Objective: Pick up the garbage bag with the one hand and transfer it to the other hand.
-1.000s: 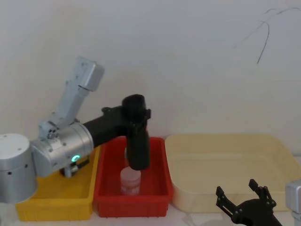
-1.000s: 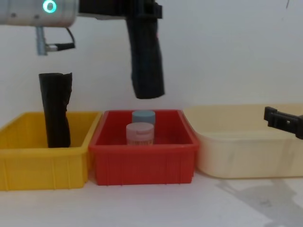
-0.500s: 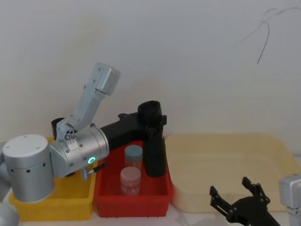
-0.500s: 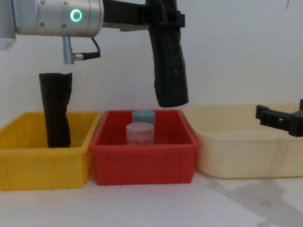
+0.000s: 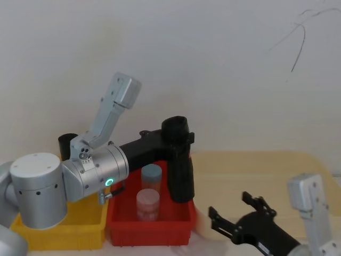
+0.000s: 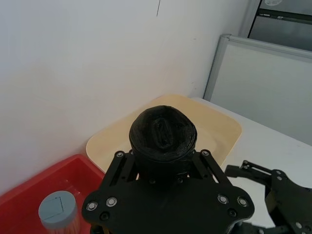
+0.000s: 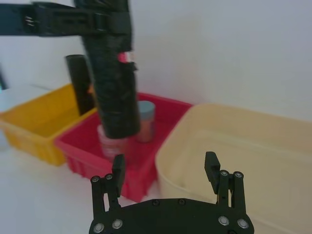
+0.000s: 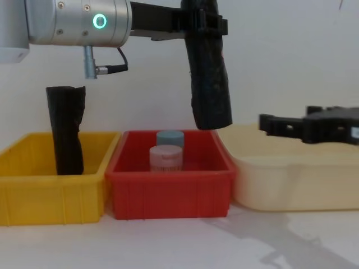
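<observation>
Two jaws of the left gripper (image 8: 205, 25) are clenched on the garbage bag (image 8: 211, 84) near its upper end, one on each side. The left wrist view looks straight down onto the bag's rolled, rounded top (image 6: 163, 132), which pokes up between them. From that grip the bag hangs nearly upright, its lower end tipped slightly toward the robot's right. The chest view gives what the head view blurs together: the bag's bottom is in the air, clear above the right rim of the red bin (image 8: 168, 196), while from the head camera the roll (image 5: 181, 170) simply overlaps the bin's right side. Behind the grip, the silver wrist with its green ring (image 8: 100, 21) reaches in from the left. The right gripper (image 7: 165, 168) has its jaws spread wide with nothing between them — its wrist view shows the bag (image 7: 112, 87) ahead and well apart. From the chest it (image 8: 280, 122) hovers level over the cream tray (image 8: 280, 185), pointing toward the bag. In the red bin stand a blue-lidded jar (image 8: 169, 138) and a pink-lidded jar (image 8: 166, 158) just in front of it. A slimmer black roll (image 8: 66, 131) stands upright in the yellow bin (image 8: 50, 196) on the white counter (image 8: 179, 241).
</observation>
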